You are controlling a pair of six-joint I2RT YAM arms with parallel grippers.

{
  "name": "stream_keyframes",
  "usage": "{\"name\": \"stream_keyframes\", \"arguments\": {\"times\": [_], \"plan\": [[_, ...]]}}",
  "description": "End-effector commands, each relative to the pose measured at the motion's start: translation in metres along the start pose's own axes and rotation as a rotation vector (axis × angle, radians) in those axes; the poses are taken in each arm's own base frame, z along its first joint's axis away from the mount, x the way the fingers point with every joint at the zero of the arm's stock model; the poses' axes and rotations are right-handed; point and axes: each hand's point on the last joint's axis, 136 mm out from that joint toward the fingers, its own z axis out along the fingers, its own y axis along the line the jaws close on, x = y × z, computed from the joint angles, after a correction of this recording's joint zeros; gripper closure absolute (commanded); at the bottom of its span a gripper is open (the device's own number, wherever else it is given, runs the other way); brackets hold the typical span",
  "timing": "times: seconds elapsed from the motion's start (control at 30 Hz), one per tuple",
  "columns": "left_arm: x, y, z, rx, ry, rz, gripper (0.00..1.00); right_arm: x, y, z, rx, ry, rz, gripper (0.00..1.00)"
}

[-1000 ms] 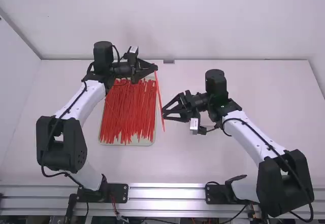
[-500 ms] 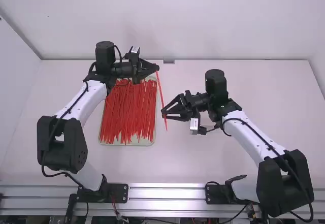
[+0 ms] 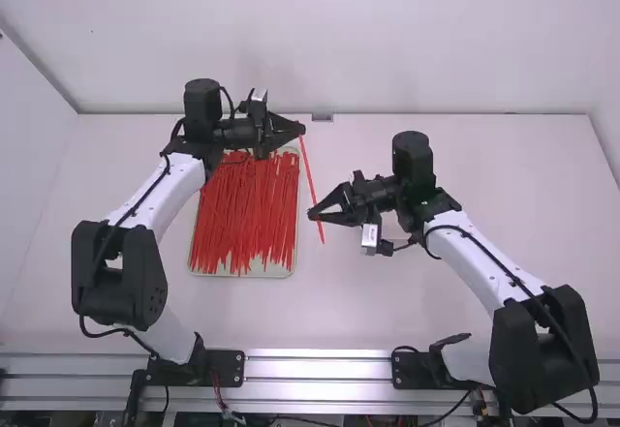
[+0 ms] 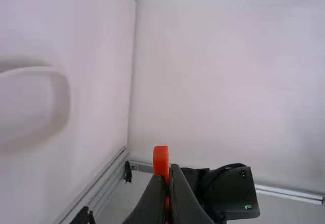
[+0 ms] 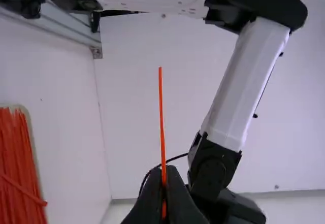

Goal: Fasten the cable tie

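One red cable tie (image 3: 311, 187) hangs slanted in the air between both grippers, just right of the tray. My left gripper (image 3: 291, 136) is shut on its head end at the far side; the square head (image 4: 161, 159) sticks up past the closed fingers (image 4: 175, 186). My right gripper (image 3: 316, 214) is shut on the strap lower down, with a short tail poking out below it. In the right wrist view the strap (image 5: 160, 117) rises straight up from the closed gripper (image 5: 162, 178).
A pale tray (image 3: 288, 272) with dozens of loose red ties (image 3: 244, 212) lies left of the middle, under the left arm; these ties (image 5: 15, 153) also show in the right wrist view. The table's right half has a white tray on it. The left arm's white link (image 5: 244, 92) stands beyond the tie.
The right gripper's fingers went from partly open around the strap to shut on it. The tie's lower end shifted slightly to the right; the left gripper kept hold of the head.
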Motion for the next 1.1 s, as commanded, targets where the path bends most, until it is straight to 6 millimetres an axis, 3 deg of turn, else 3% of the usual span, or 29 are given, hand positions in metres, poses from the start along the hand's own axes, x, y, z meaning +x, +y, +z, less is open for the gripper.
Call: {"name": "stream_keyframes", "arguments": {"times": [0.0,0.3,0.53,0.63,0.77,0.93,1.07], "plan": [[0.002,-0.011,0.002,0.015,0.010,0.081,0.98,-0.001,0.004,0.002,0.001,-0.012,0.093,1.00],[0.004,-0.007,0.002,0.008,0.017,0.424,0.98,-0.002,-0.003,0.003,-0.002,-0.029,0.526,1.00],[0.009,-0.005,0.007,0.009,0.036,0.800,0.99,0.001,-0.014,0.003,-0.006,-0.022,0.949,1.00],[0.011,-0.006,0.009,0.016,0.041,0.866,0.99,0.004,-0.017,0.003,0.001,-0.008,1.046,1.00],[0.012,-0.007,0.010,0.022,0.043,0.963,0.99,0.008,-0.018,0.003,0.016,0.017,1.028,1.00],[0.020,-0.010,0.010,0.065,0.076,1.077,0.98,-0.006,-0.016,0.010,-0.026,-0.058,0.961,1.00],[0.029,-0.015,0.009,0.122,0.103,1.200,0.98,-0.006,-0.012,0.011,-0.027,-0.058,0.981,1.00]]}}
